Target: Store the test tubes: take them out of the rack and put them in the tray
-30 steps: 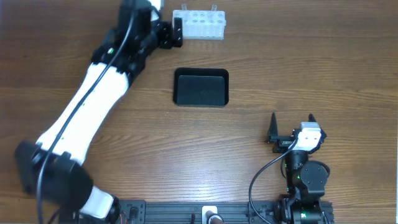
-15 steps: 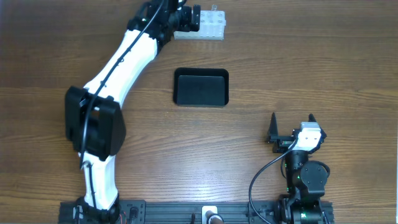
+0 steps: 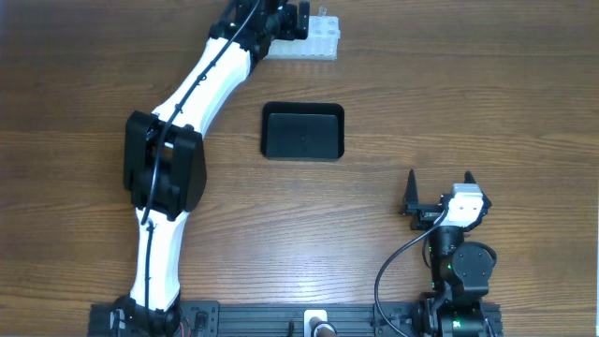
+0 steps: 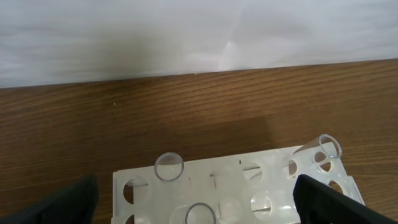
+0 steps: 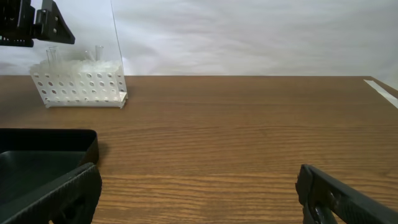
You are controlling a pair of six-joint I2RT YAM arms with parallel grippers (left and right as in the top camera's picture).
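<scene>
Up at the far edge of the surface [image 3: 468,94], we find the left pincer [image 3: 292,21] hanging over the white rack [image 3: 314,39]. Its two fingers are spread wide, and in the left wrist view they stand to either side of the rack, gripping nothing. Clear test tubes [image 4: 168,167] stand upright in the rack's holes; from that wrist view we count at least three open rims, one in the back row, one nearer the pincer and one at a corner. We can see none in the black tray [image 3: 302,131], which lies on the surface between the rack and the arms' bases, apart from the rack. The right pincer [image 3: 440,192] is held up near its own base, well apart from both rack and tray, its fingers likewise spread and holding nothing. We judge the task to be at its very start: the step in hand is the approach to a first tube, with no grasp yet made. The next move, as we read it, calls for lining the spread fingers up on a single tube, coming down around it without knocking its neighbours or the light rack, and pinching gently, since a smooth clear tube could slip. Then it should be lifted straight up out of its hole before we carry it across to the tray.
</scene>
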